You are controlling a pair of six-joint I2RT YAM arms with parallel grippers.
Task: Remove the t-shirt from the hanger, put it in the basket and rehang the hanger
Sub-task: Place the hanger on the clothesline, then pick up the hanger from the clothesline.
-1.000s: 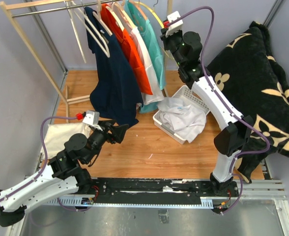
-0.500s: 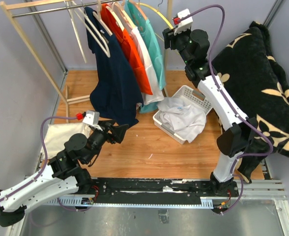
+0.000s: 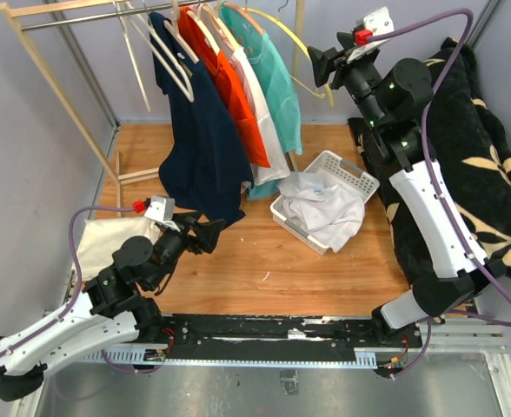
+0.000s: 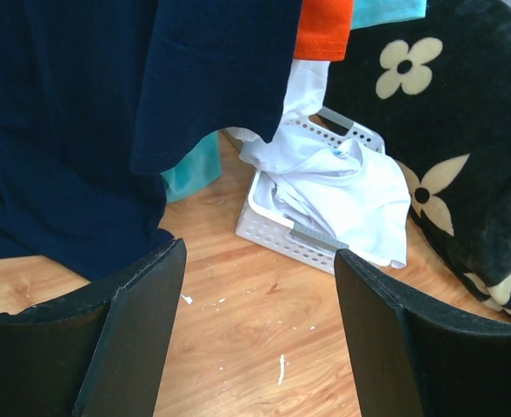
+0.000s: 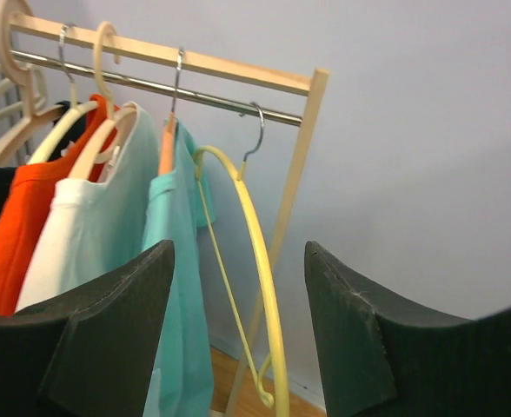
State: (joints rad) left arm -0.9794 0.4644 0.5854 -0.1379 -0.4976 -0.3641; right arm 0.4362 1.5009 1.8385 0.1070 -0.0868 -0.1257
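Note:
Several t-shirts hang on hangers from the rail (image 3: 82,17): navy (image 3: 199,148), orange (image 3: 234,95), white (image 3: 260,113) and teal (image 3: 273,87). A bare yellow hanger (image 3: 301,54) hangs at the rail's right end, beside the teal t-shirt (image 5: 173,287). My right gripper (image 3: 319,62) is open just right of that hanger. In the right wrist view the yellow hanger (image 5: 254,234) shows between the fingers, further off and not touched. My left gripper (image 3: 212,230) is open low over the floor, below the navy t-shirt (image 4: 82,130), holding nothing.
A white basket (image 3: 360,178) with a crumpled white t-shirt (image 3: 321,204) in it stands on the wooden floor under the rack. A black flowered blanket (image 3: 481,156) drapes over the right side. Cream cloth (image 3: 108,239) lies at the left.
The right gripper has opened, let go of the yellow hanger and drawn back to the right. The hanger's free end has swung right. The left arm has not moved.

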